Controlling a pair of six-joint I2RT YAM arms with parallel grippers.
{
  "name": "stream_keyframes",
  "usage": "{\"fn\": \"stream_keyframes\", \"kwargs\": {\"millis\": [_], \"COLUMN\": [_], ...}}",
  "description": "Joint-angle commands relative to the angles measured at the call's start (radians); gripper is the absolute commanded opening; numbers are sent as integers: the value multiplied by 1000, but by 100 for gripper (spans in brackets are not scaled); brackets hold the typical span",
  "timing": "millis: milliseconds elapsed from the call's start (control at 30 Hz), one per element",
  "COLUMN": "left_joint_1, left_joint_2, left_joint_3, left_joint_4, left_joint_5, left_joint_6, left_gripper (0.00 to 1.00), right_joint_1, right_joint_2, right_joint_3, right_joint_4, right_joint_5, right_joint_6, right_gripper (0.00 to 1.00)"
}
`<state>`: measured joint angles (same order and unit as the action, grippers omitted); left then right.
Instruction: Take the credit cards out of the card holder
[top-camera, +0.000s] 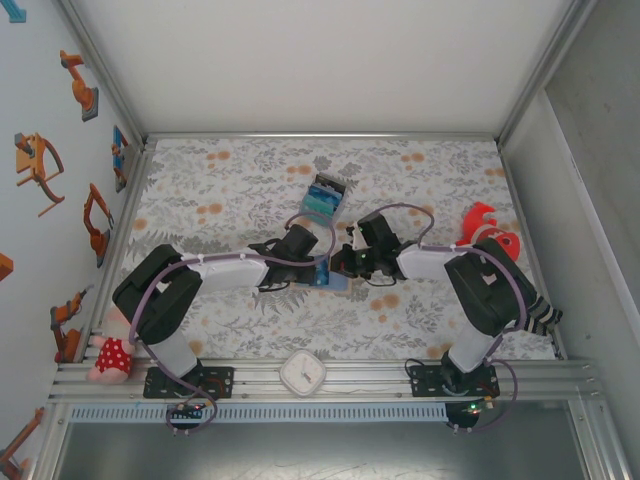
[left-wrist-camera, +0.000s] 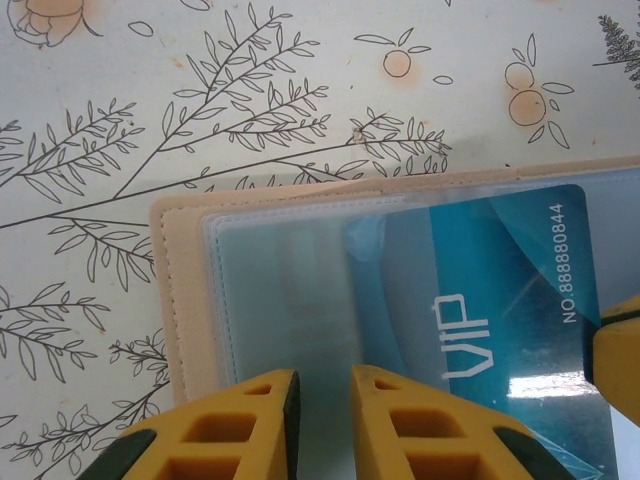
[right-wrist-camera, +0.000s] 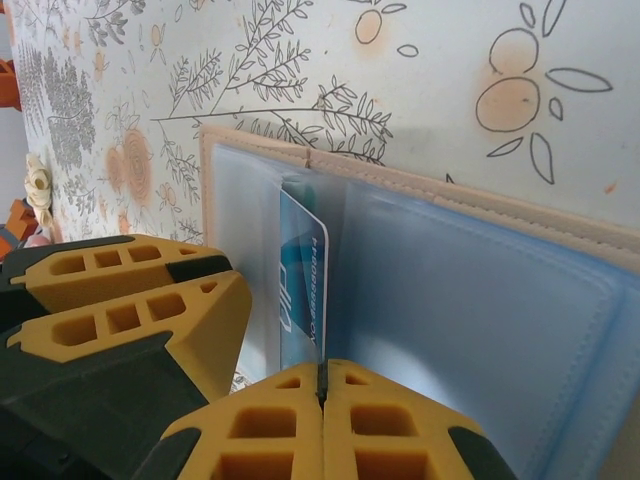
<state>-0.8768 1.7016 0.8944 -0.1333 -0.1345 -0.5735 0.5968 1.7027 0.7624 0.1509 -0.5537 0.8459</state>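
The tan card holder lies open on the floral table between my two grippers. Its stitched rim frames clear plastic sleeves. A blue credit card printed "VIP" sits inside one sleeve. My left gripper hovers over the clear sleeve beside the card, its jaws a narrow gap apart with nothing between them. My right gripper is shut on the near edge of the credit card and its sleeve leaf, which stands up from the card holder. The left fingers sit close on that leaf's left.
A teal-and-black block lies just beyond the grippers. A white round clock rests on the near rail. A red object is at the right, and a red-and-white soft toy at the near left. Walls close in on both sides.
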Motion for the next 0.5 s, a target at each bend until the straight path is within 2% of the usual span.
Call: {"fn": "stream_keyframes", "kwargs": {"millis": [0, 100, 300, 467], "left_joint_1": [-5, -5, -6, -5], "left_joint_2": [12, 15, 23, 19], "left_joint_3": [-22, -24, -23, -24], "left_joint_4": [-26, -19, -12, -16], "left_joint_5": [7, 10, 19, 18], "left_joint_6": [-7, -14, -22, -25], "left_gripper": [21, 21, 20, 20], "right_joint_1": [-6, -5, 2, 15], "right_joint_2": [-4, 24, 88, 116], "right_joint_3": [-32, -46, -77, -64], "right_joint_4": [95, 176, 355, 375], "right_joint_5": [-39, -66, -117, -120], "right_joint_6": [40, 78, 160, 166], "right_gripper": [5, 12, 15, 17]}}
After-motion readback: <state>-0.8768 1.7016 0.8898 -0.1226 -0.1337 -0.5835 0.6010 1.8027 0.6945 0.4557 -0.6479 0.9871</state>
